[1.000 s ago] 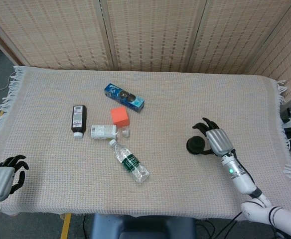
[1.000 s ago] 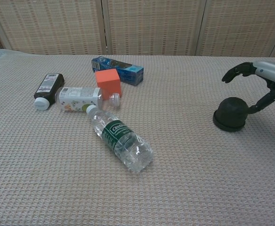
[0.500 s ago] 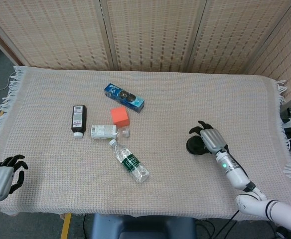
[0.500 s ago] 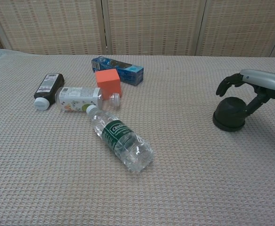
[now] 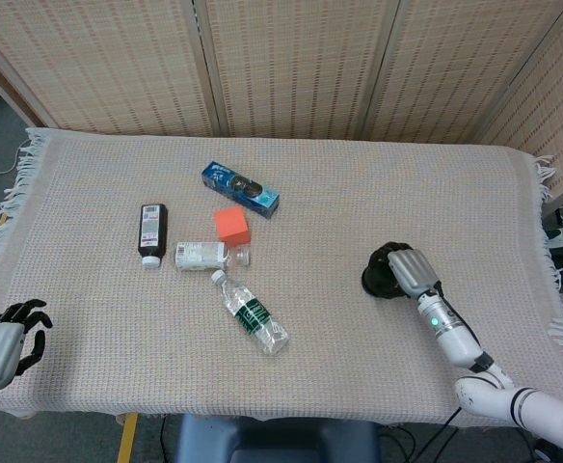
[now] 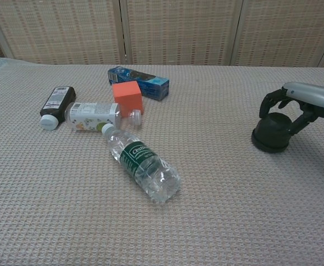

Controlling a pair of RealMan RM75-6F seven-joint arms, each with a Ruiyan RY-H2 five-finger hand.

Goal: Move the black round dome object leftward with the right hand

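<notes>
A table covered with a beige woven cloth (image 5: 359, 183) is standing in front of cane-panelled screens (image 5: 291, 68). The black dome (image 6: 270, 133) is sitting on the cloth toward the right side, at about four o'clock from the table's middle in the head view. The right hand (image 5: 404, 270) is reaching over it from the right, with its dark fingers (image 6: 273, 101) curling down around the top and far side of the dome and what looks like the thumb lying against the dome's near right side; it is wrapping the dome, whose base is resting on the cloth.

Well apart, toward nine o'clock from the dome, a clear water bottle (image 6: 142, 165) is lying on its side. Beyond it, a small white bottle (image 6: 95, 116) and a dark bottle (image 6: 55, 104) are lying side by side, with an orange cube (image 6: 127, 97) and a blue box (image 6: 138, 82) just behind.

The left hand (image 5: 7, 338) is hanging at the table's near left corner, at about eight o'clock, holding nothing, its fingers loosely curled and apart.
</notes>
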